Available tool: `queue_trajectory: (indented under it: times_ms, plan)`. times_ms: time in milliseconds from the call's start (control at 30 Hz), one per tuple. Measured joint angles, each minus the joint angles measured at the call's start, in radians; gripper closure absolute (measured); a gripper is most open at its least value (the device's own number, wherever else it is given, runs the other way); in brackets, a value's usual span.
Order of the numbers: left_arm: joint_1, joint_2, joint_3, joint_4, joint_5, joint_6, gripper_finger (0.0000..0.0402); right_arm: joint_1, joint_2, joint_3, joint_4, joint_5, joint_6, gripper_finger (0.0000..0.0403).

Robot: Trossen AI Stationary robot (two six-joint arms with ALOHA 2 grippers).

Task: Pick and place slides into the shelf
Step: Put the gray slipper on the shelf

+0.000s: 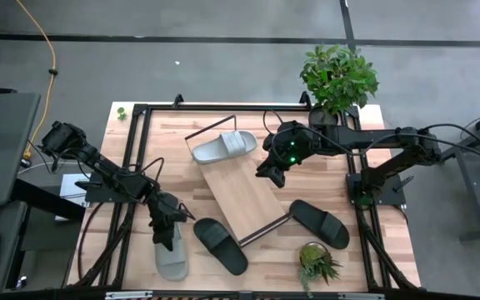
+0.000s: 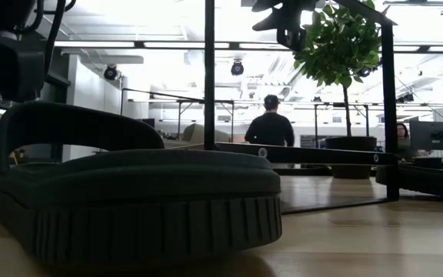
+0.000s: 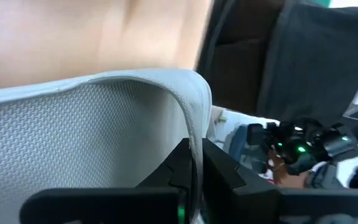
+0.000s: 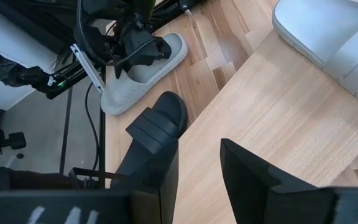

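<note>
A light grey slide (image 1: 173, 258) lies near the table's near left corner, with my left gripper (image 1: 168, 230) shut on it. It also shows in the right wrist view (image 4: 157, 62). The shelf (image 1: 242, 190) lies slanted in the middle of the table. A second grey slide (image 1: 223, 147) lies on the shelf's far end. My right gripper (image 4: 201, 158) is open and empty above the shelf board (image 4: 272, 106). One black slide (image 1: 220, 245) lies on the table beside the grey one. Another black slide (image 1: 319, 222) lies to the right of the shelf. My left gripper pinches the grey slide's strap at its edge (image 3: 194, 118) between its two fingers, one on the strap's ribbed inner face and one on its outer face. The fingers come from above, slanting toward the near edge. I cannot tell whether the slide is lifted clear of the table.
A potted plant (image 1: 337, 79) stands at the far right corner and a small plant (image 1: 315, 262) near the front edge. Black frame rails (image 1: 136, 158) run along the table's sides. The shelf's thin rod frames (image 1: 265, 233) rise at its ends. A person (image 2: 269, 127) sits beyond the table.
</note>
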Motion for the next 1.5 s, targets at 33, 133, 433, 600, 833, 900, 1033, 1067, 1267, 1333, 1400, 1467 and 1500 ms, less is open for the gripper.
queue_trajectory:
  times_ms: [33, 133, 433, 600, 833, 900, 1033, 1067, 1267, 1333, 1400, 1467, 1500]
  plan:
    - [0.006, -0.015, 0.0, 0.0, 0.005, -0.001, 0.0392, 0.0, 0.0, 0.0, 0.0, -0.002, -0.007, 0.0293]
    - [0.026, -0.071, 0.0, -0.005, 0.022, -0.012, 0.0397, 0.0, 0.0, 0.0, 0.0, -0.003, -0.016, 0.0293]
    - [0.103, -0.206, 0.0, -0.035, 0.021, -0.033, 0.0398, 0.0, 0.0, 0.0, 0.0, -0.004, -0.025, 0.0292]
    - [0.131, -0.255, 0.0, -0.102, 0.03, -0.036, 0.0392, 0.0, 0.0, 0.0, 0.0, -0.005, -0.024, 0.0293]
    - [0.204, -0.289, 0.0, -0.102, -0.001, -0.086, 0.0397, 0.0, 0.0, 0.0, 0.0, -0.004, -0.017, 0.0292]
    - [0.234, -0.296, 0.0, -0.098, -0.027, -0.102, 0.0395, 0.0, 0.0, 0.0, 0.0, -0.001, -0.017, 0.0293]
    - [0.296, -0.302, 0.0, -0.091, -0.112, -0.148, 0.0398, 0.0, 0.0, 0.0, 0.0, 0.004, -0.017, 0.0293]
    - [0.311, -0.302, 0.0, -0.082, -0.135, -0.159, 0.0398, 0.0, 0.0, 0.0, 0.0, 0.008, -0.017, 0.0293]
    - [0.395, -0.302, 0.0, -0.06, -0.253, -0.227, 0.0394, 0.0, 0.0, 0.0, 0.0, 0.021, -0.017, 0.0293]
    - [0.42, -0.302, 0.0, -0.055, -0.272, -0.236, 0.0397, 0.0, 0.0, 0.0, 0.0, 0.022, -0.016, 0.0293]
    - [0.44, -0.302, 0.0, -0.035, -0.297, -0.256, 0.0398, 0.0, 0.0, 0.0, 0.0, 0.023, -0.014, 0.0293]
    - [0.457, -0.302, 0.0, -0.006, -0.335, -0.275, 0.0397, 0.0, 0.0, 0.0, 0.0, 0.025, -0.013, 0.0293]
    - [0.468, -0.302, 0.0, 0.008, -0.358, -0.285, 0.0396, 0.0, 0.0, 0.0, 0.0, 0.031, -0.013, 0.0292]
